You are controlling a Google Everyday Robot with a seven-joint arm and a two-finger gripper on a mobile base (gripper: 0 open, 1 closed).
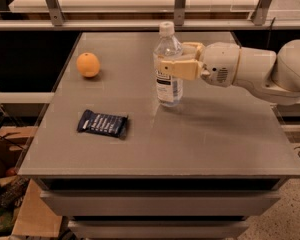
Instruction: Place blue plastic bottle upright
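Clearly the step in hand is the set-down. The blue plastic bottle stands upright on the grey surface, a little behind its middle, with the white cap on top. The gripper reaches in from the right and is opening around the bottle's upper body, just above the label, with one finger across the front and the other behind.

To finish well, the arm would need to make sure the base sits flat before the fingers let go fully. The fingers should go on parting evenly, so that neither drags the light, ribbed wall sideways. The retreat should run straight back to the right along the line of the arm, without lifting or twisting (a tall, narrow bottle tips at a small nudge). The orange at the left and the dark snack wrapper towards the front left lie well apart from the bottle and should not get in the way.

Several things cannot be read here:
- The far finger is mostly hidden behind the bottle, so how firmly it presses is a judgement.
- It cannot be told whether the base bears its full weight on the surface or hangs a hair above it.
- The arm is cut off at the right edge, and the mobile base is out of view.
- The label's print is too small to read.
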